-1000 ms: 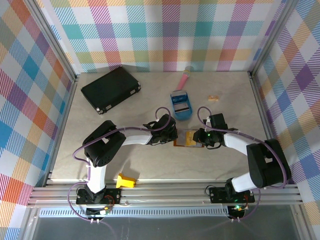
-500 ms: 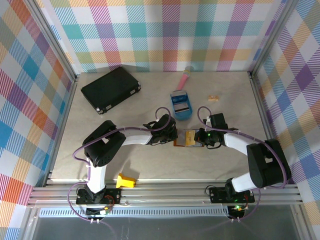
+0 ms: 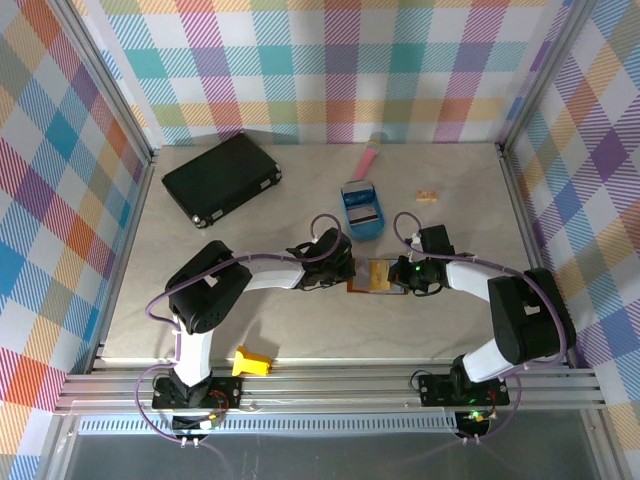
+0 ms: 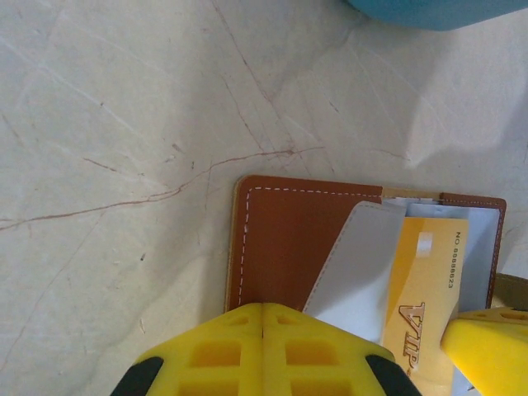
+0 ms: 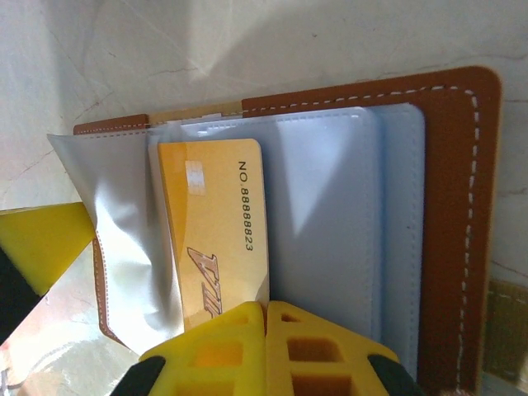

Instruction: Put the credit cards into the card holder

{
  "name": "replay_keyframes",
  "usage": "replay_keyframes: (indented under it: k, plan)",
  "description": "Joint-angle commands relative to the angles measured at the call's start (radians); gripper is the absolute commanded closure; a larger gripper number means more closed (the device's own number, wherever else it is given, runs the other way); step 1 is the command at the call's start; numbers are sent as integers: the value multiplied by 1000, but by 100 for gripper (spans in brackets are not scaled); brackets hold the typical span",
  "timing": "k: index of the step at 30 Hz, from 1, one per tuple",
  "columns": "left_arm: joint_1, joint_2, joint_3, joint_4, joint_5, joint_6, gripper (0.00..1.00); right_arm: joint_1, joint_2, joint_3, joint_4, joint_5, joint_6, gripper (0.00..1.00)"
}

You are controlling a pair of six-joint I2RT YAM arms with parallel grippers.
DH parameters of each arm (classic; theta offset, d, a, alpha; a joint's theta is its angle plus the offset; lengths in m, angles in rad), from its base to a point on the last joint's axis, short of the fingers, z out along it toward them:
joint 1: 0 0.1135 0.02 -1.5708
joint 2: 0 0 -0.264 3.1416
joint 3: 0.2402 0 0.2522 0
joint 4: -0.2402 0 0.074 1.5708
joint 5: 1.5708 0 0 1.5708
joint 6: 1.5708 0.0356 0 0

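Note:
The brown card holder (image 3: 358,286) lies open at mid-table between my two grippers. A yellow credit card (image 5: 214,231) lies flat among its grey-blue sleeves (image 5: 330,214), beside a crumpled clear sleeve. My right gripper (image 5: 266,304) is shut, its tips butting the card's near end. My left gripper (image 4: 262,305) is shut too, with its tips on the holder's brown cover (image 4: 285,239); the card (image 4: 425,289) shows just to its right. From above, the left gripper (image 3: 345,268) and right gripper (image 3: 405,275) flank the holder. A light grey card (image 3: 364,213) rests in the blue tray (image 3: 380,230).
A large black case (image 3: 222,178) sits at the back left. A pink-handled tool (image 3: 370,155) lies behind the blue tray, and a small tan block (image 3: 427,197) at the back right. A yellow plastic piece (image 3: 250,361) lies near the front edge.
The right gripper's jaws have closed from slightly apart and its arm has shifted a little. The left gripper and the holder have stayed put.

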Motion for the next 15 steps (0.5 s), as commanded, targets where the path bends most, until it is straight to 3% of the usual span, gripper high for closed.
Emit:
replay_keyframes:
  k: [1,12,15]
  plan:
    - [-14,59,-6,-124,-19,-4,100,10,38,-2,2,-34,-12,100]
    - [-15,63,-1,-127,-16,-4,100,13,24,0,-8,-101,-17,100]
    - [-15,58,-3,-136,-21,-4,100,13,-10,3,-30,-84,-15,92]
